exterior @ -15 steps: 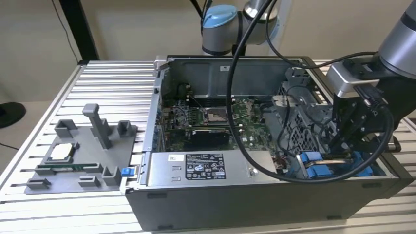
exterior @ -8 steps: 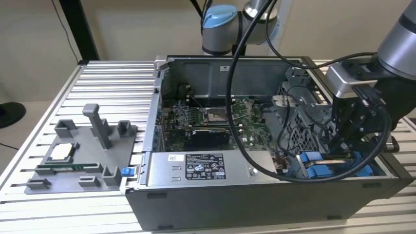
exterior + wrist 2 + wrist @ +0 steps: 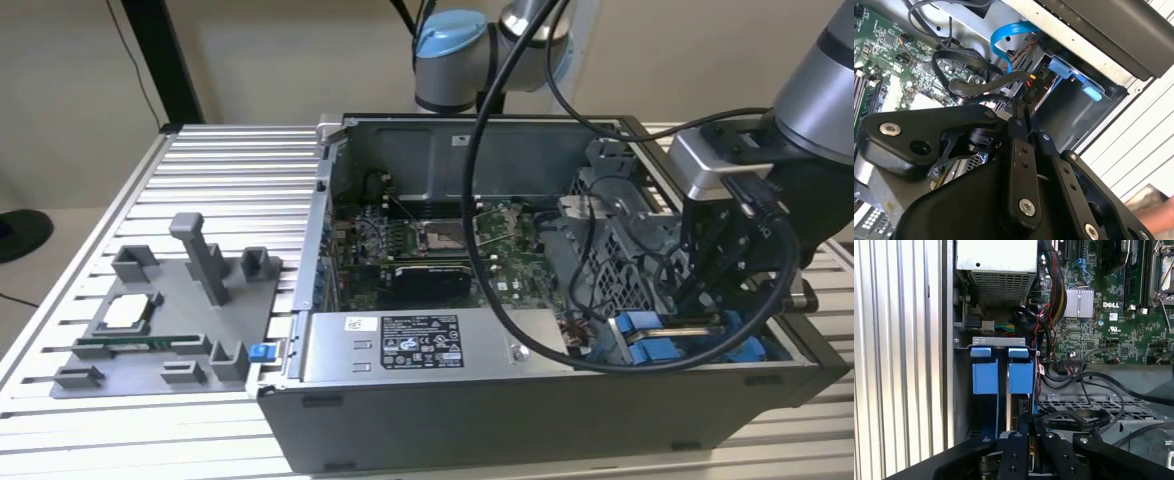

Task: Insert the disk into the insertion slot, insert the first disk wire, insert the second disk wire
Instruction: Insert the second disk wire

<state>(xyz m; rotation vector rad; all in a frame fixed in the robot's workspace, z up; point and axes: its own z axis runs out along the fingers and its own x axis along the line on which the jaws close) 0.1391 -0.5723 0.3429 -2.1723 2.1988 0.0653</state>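
Disk (image 3: 1019,377), blue-framed, sits edge-up in the insertion slot (image 3: 961,390) directly below the pincer (image 3: 1030,440), its long axis running away; pincer closed on something dark, unidentifiable.

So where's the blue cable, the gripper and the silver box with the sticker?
blue cable (image 3: 1004,37), second wrist view, on its curved bend.
gripper (image 3: 1030,432), first wrist view, between its fingertips.
silver box (image 3: 334,350), exterior view, bare top beside its label.
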